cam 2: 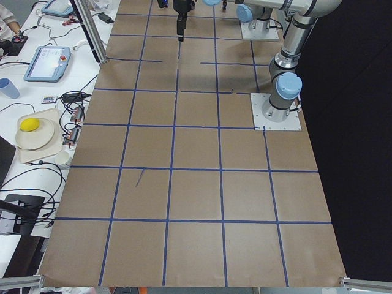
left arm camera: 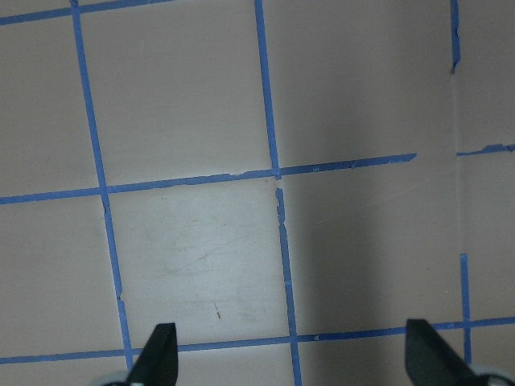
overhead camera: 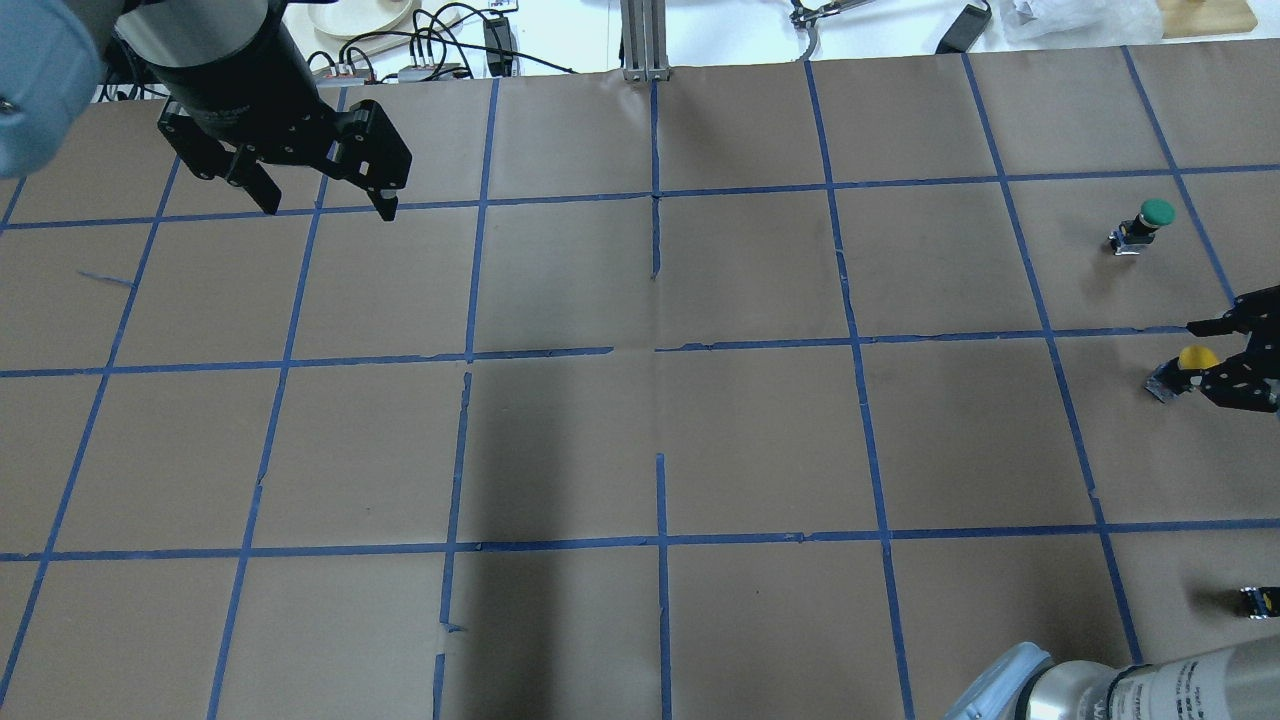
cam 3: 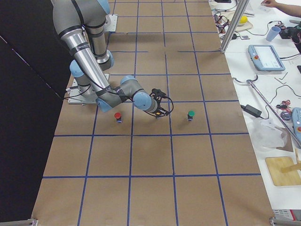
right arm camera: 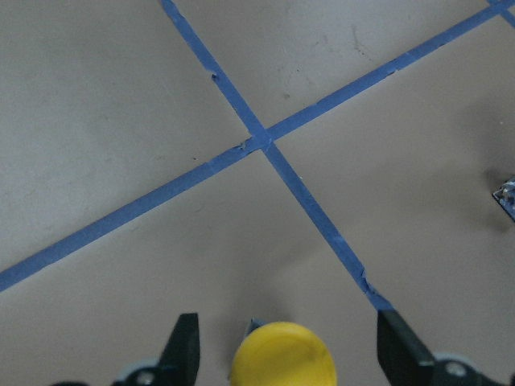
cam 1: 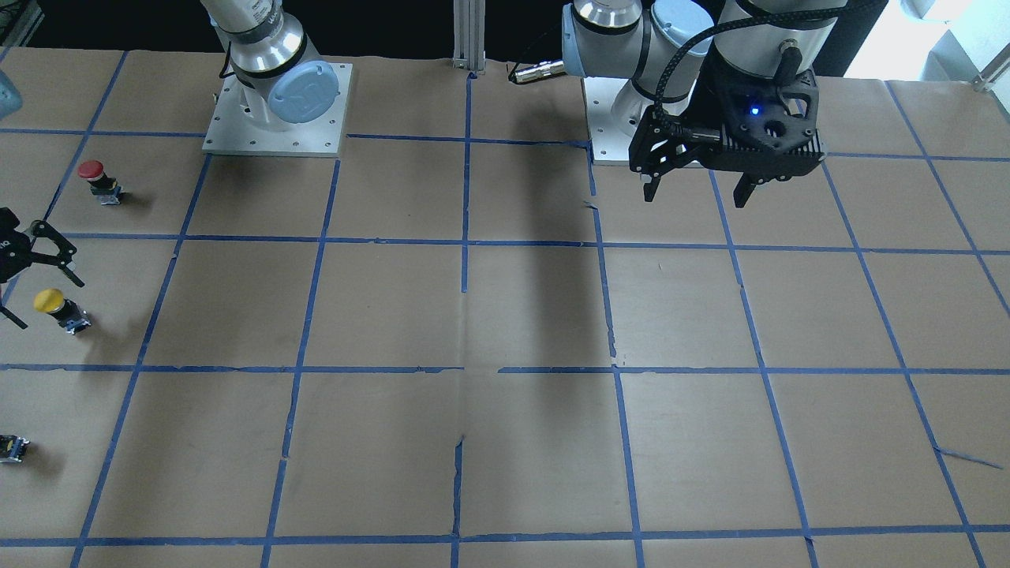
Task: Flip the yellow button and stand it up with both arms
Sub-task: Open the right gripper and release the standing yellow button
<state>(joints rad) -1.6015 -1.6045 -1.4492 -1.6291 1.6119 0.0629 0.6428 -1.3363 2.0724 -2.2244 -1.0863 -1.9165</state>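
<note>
Smooth, domed yellow button (right arm camera: pixel 282 363) on the matte brown-paper table (cam 1: pixel 394 315). The right gripper (right arm camera: pixel 288 347) has its black fingers (right arm camera: pixel 183 347) spread wide around the cap, not touching. The left gripper (overhead camera: pixel 330 206) is wide open too, empty.

The right wrist view's lower edge cuts the yellow button (right arm camera: pixel 282 355) — only its cap shows.

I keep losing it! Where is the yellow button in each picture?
Front-facing: the yellow button sits far left, halfway down.
Overhead: right edge, halfway down.
Left side: not visible.
Right side: cannot tell, the right gripper hides the spot.
Left wrist: not in it.
Right wrist: bottom middle.
Landmark: the open right gripper straddling it.
</note>
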